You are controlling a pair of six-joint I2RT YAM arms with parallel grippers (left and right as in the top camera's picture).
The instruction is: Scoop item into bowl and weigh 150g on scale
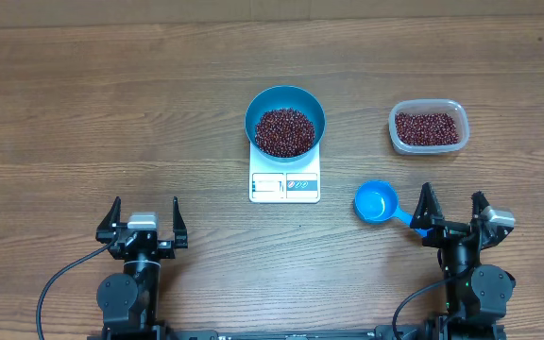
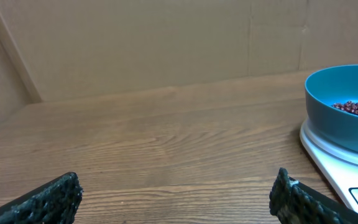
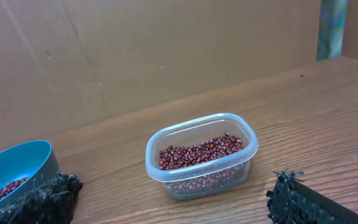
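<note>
- Blue bowl point(image 1: 285, 96) stands on the white scale point(image 1: 284, 185), covering its far part; the display strip at the scale's near edge stays uncovered.
- Dark red-brown beans point(image 1: 284, 131) lie in a heap in the bottom of the bowl, directly over the scale.
- More of the same beans fill the bottom of a clear plastic tub point(image 1: 428, 103), well to the right of the scale and level with the bowl.
- A small blue scoop point(image 1: 376, 201) lies on the wooden surface point(image 1: 111, 113) just right of the scale's near corner. It looks empty, and its handle points away from the scale.
- The left claw point(image 1: 145, 208) hovers to the near left of the scale, well apart from it. Its jaws are spread wide with nothing between them, and the bowl and beans lie ahead of it and off to its right.
- The right claw point(image 1: 452, 196) hovers to the near right of the scale, also spread wide and holding nothing. The scoop's handle ends at its inner finger, though contact cannot be told. The tub sits straight ahead of it.
</note>
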